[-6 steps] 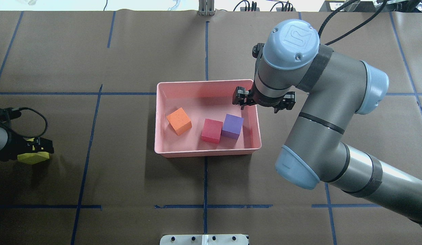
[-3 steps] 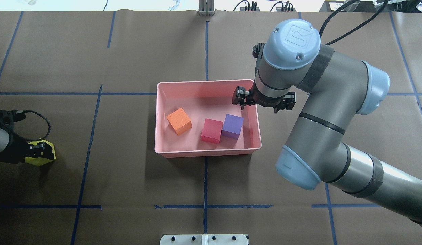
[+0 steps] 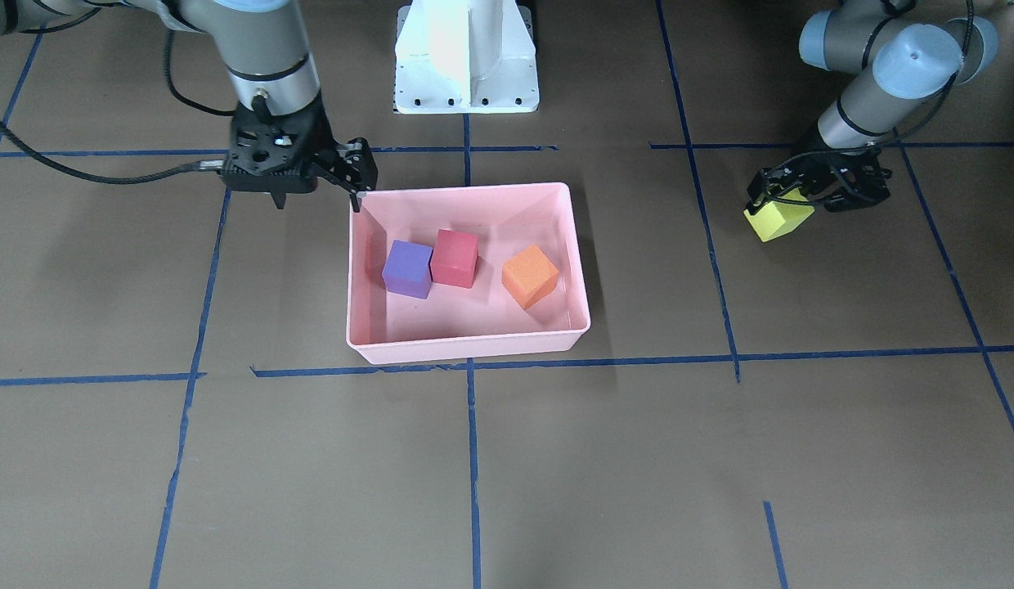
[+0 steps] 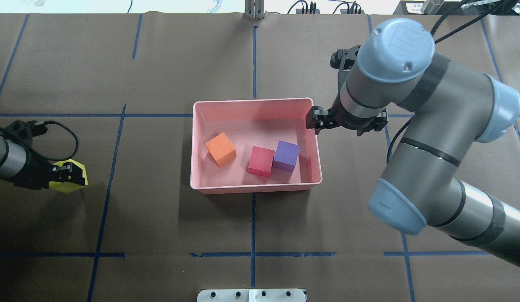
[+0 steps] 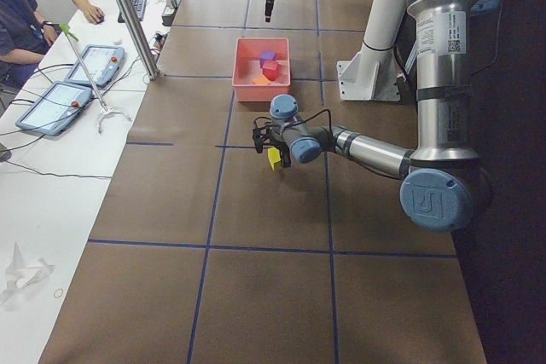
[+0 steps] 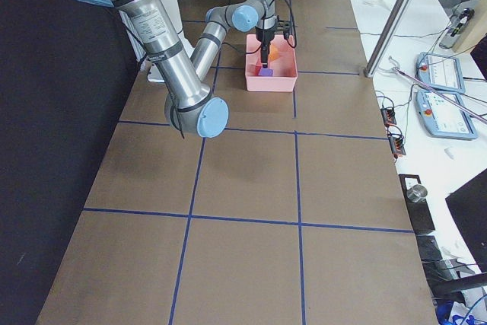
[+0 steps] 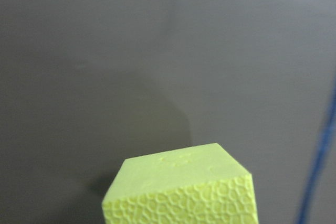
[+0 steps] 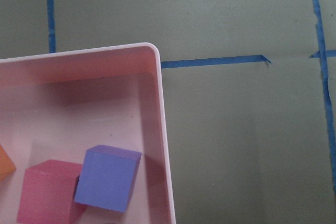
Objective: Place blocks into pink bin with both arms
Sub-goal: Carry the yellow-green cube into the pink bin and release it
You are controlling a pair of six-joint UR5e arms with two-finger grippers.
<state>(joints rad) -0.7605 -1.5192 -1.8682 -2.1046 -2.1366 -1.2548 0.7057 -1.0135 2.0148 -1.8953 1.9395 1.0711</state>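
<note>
The pink bin (image 4: 256, 102) sits mid-table and holds the orange block (image 4: 220, 149), the red block (image 4: 261, 161) and the purple block (image 4: 286, 155), the last two touching. My right gripper (image 3: 317, 196) is open and empty, hanging over the table just outside the bin's far right corner. Its wrist view shows that bin corner (image 8: 157, 77) and the purple block (image 8: 107, 178). My left gripper (image 4: 69, 180) is shut on the yellow-green block (image 3: 775, 219), lifted a little off the table, far left of the bin. The block fills the bottom of the left wrist view (image 7: 181, 190).
The white robot base (image 3: 466, 57) stands on the robot's side of the bin. Blue tape lines (image 4: 253, 222) cross the brown table cover. In the exterior left view, operators (image 5: 17, 14), tablets (image 5: 60, 100) and a metal pole (image 5: 128, 14) line the far side.
My left gripper has moved right toward the bin with the yellow-green block. My right arm has moved right, from over the bin's right edge to outside its far right corner.
</note>
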